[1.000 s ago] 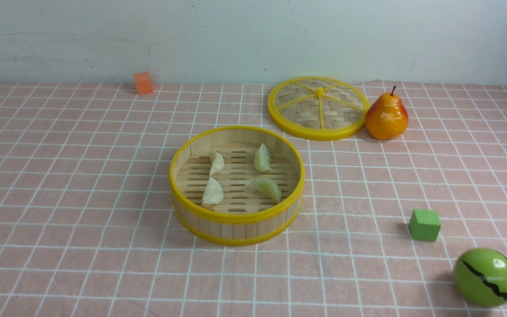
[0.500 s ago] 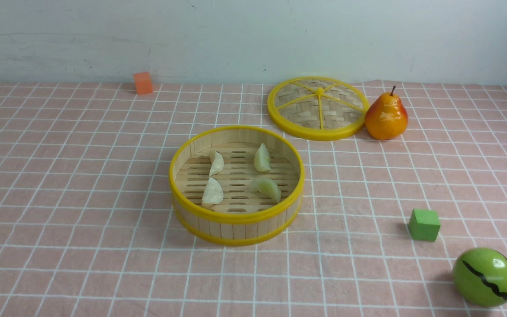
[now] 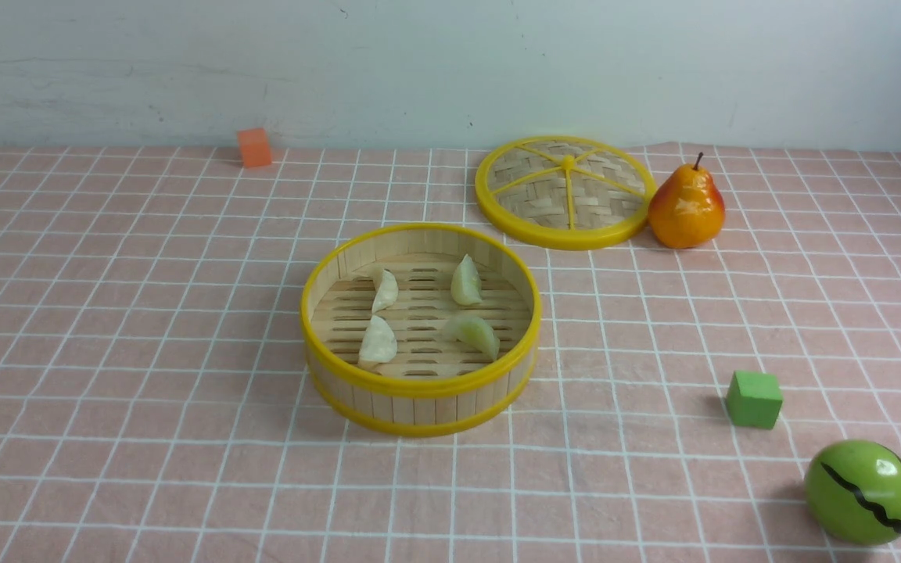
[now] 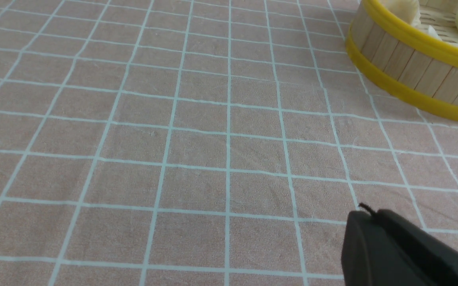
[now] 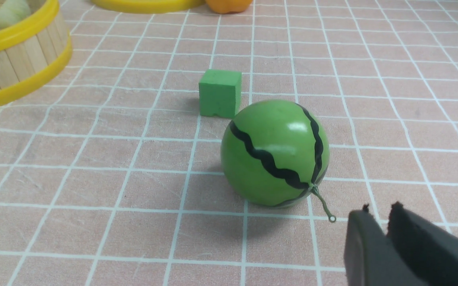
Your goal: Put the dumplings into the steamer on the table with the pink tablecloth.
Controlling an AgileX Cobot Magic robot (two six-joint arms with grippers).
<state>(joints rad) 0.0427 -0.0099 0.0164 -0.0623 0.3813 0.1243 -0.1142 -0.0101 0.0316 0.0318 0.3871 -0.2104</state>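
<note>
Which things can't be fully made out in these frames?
- Both arms: absent from the front view.
- Steamer: cut by the left wrist view's edge.
- Lid and pear: cut by the right wrist view's edge.
- Right end effector: only tips visible at the corner.

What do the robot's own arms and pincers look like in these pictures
Only the pincer tips show, each in its own wrist view; the front view shows no arm at all. The left pincer is matte black, with blunt rounded tips and a tiny frayed black wisp at the tip. The right pincer is the same matte black, with two blunt tips. No cables, markings or arm links are visible.
</note>
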